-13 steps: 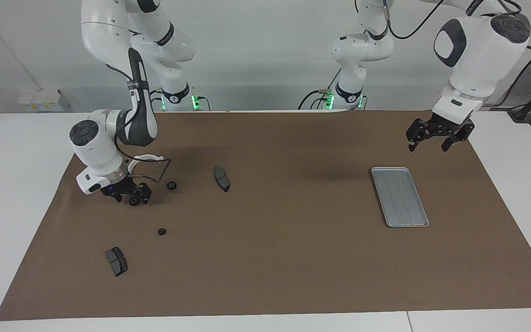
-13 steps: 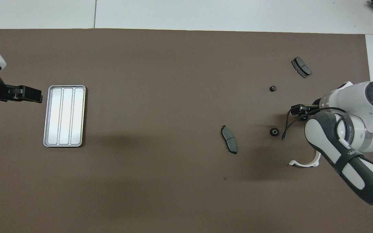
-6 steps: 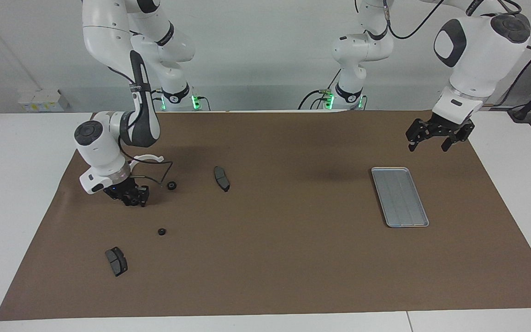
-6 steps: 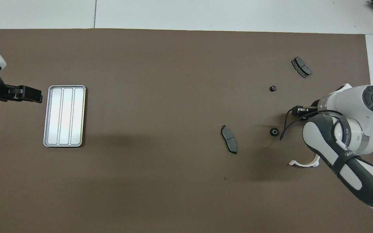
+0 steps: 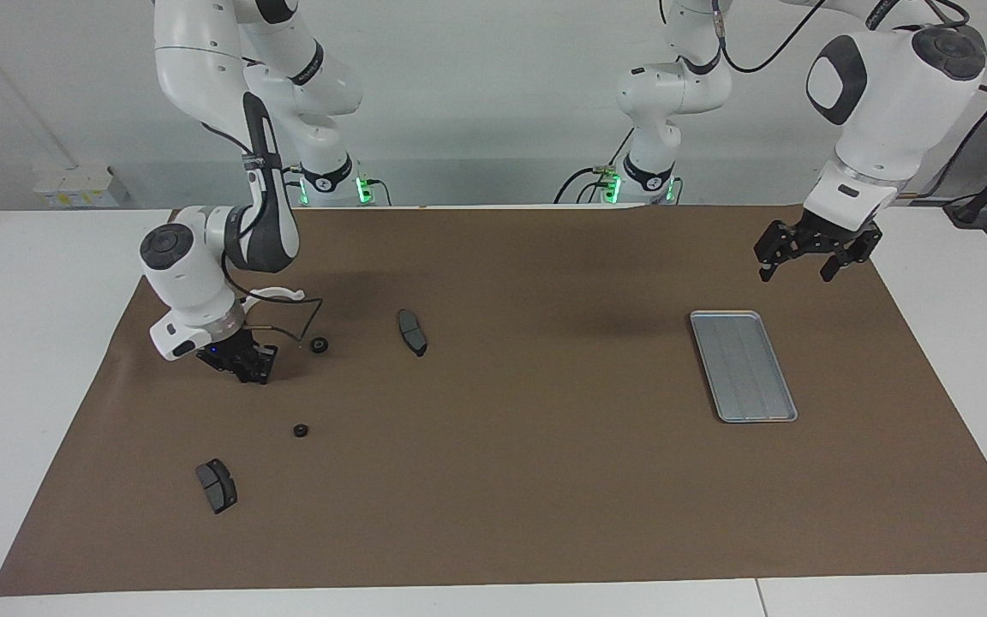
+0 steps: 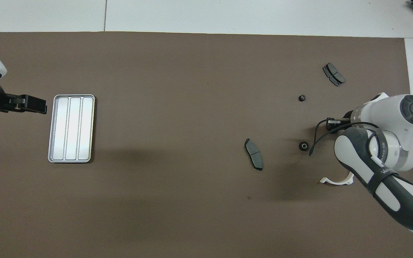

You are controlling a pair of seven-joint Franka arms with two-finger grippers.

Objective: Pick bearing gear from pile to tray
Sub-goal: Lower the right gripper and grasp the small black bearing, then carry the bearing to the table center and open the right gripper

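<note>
My right gripper (image 5: 250,368) is down at the brown mat (image 5: 528,480) in the pile, its fingers shut on a small black bearing gear that they mostly hide. In the overhead view only the tip of the right gripper (image 6: 330,123) shows past the white wrist. Two more gears (image 5: 319,345) (image 5: 301,430) lie loose beside it. The silver ridged tray (image 5: 742,366) (image 6: 71,128) sits toward the left arm's end, with nothing in it. My left gripper (image 5: 808,257) (image 6: 31,104) hangs open over the mat beside the tray, waiting.
Two dark brake pads (image 5: 412,332) (image 5: 216,485) lie on the mat, one toward the table's middle. A white curved bracket (image 5: 275,294) lies under the right arm's wrist. A thin black cable (image 5: 301,330) loops from that wrist close to the nearer gear.
The right gripper's fingers have closed around the gear that lay between them, and the wrist has shifted slightly. The left arm has not moved.
</note>
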